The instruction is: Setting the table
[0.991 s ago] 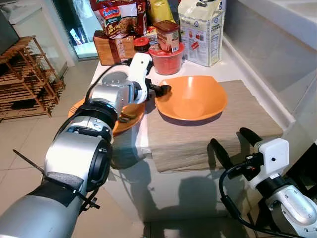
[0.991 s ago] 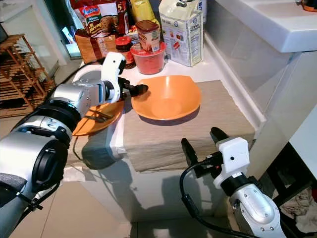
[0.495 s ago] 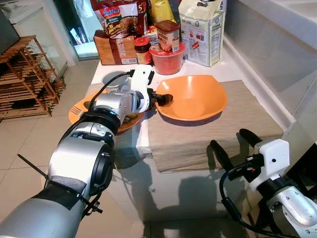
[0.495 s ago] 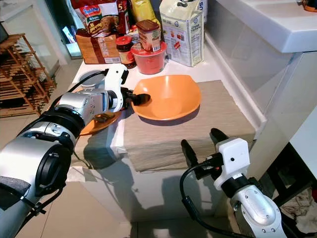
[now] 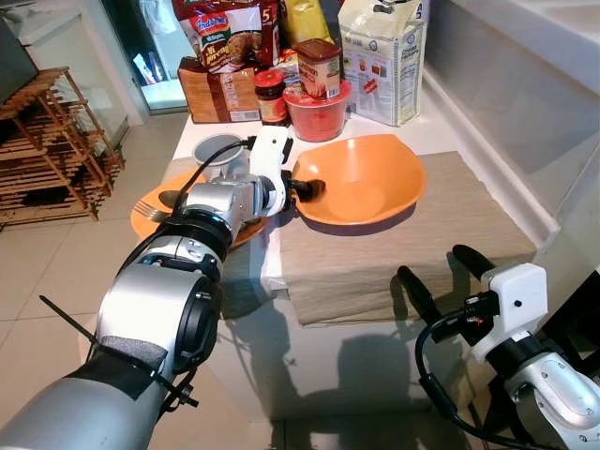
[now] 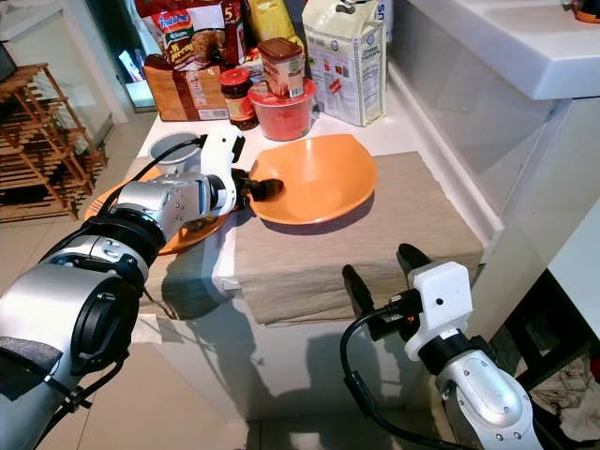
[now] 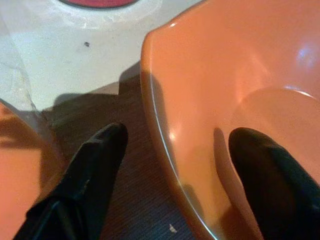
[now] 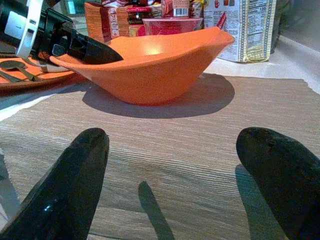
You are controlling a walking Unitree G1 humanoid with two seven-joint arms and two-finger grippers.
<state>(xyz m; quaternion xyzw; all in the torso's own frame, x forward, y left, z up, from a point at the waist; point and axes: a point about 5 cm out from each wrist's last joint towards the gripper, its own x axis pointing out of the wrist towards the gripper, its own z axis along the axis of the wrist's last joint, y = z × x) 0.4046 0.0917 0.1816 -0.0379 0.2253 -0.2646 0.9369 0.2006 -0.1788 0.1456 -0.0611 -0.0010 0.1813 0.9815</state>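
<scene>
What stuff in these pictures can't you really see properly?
- Orange plate: in the eye views, the left arm covers most of it.
- Fork and spoon: partly hidden under that arm.
- Grey cup: the left end effector hides its near side.
- Packets at the back: tops cut off by the picture edge.
- Jar label: too small to read.

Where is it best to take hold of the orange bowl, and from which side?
Probably at the thin rim of the orange bowl on its left edge, coming from the left. The left hand already straddles it there, one finger inside and one outside; the flared wall gives nothing else to pinch.
</scene>
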